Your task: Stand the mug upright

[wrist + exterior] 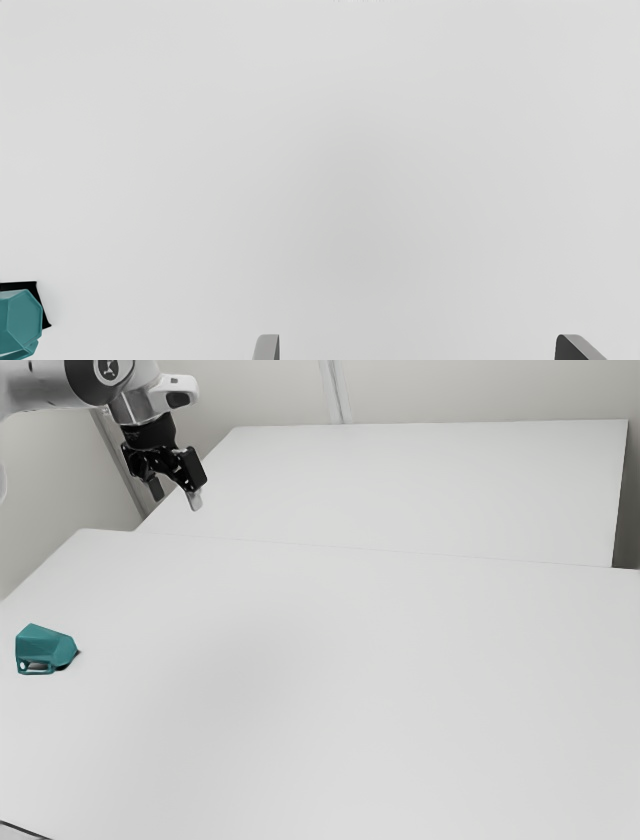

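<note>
Mug [40,643] lies tipped over at the exterior view's middle left, uprighting yet to be achieved; gripper [176,498] hangs upper left, fingers wide, empty!

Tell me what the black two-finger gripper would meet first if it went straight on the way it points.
Most likely the bare white tabletop, since the gripper points down at it; the teal faceted mug lies off to one side. How far down is unclear.

pale far wall [480,390] | vertical strip [335,390] on it | broad white table [350,690]
</note>
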Robot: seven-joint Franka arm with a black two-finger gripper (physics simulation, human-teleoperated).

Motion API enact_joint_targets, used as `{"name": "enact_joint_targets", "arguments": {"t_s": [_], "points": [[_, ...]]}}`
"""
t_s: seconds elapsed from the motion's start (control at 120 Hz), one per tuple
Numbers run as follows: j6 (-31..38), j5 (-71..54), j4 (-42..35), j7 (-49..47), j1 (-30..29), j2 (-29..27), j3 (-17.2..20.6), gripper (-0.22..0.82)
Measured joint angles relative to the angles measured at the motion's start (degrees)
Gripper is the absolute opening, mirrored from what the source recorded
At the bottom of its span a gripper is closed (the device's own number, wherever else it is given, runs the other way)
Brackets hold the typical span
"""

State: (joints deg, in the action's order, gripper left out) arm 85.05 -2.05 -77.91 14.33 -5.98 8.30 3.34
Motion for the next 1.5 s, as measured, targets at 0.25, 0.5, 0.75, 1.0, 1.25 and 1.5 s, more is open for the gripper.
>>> {"name": "enact_joint_targets", "arguments": {"t_s": [0.25,0.5,0.75,1.0,1.25,1.5], "points": [[0.1,0.0,-0.5,-0.3,0.0,-0.3,0.0,0.6],[0.1,4.6,-2.2,1.3,-0.5,-1.1,-6.8,0.6],[-3.4,18.1,6.3,11.7,-23.0,6.4,-9.8,0.6],[-7.2,25.3,15.6,22.0,-39.1,19.6,-9.0,0.6],[-7.8,27.1,26.3,29.7,-49.2,33.0,-4.8,0.6],[-4.5,27.3,31.8,35.6,-53.6,44.6,2.3,0.6]]}}
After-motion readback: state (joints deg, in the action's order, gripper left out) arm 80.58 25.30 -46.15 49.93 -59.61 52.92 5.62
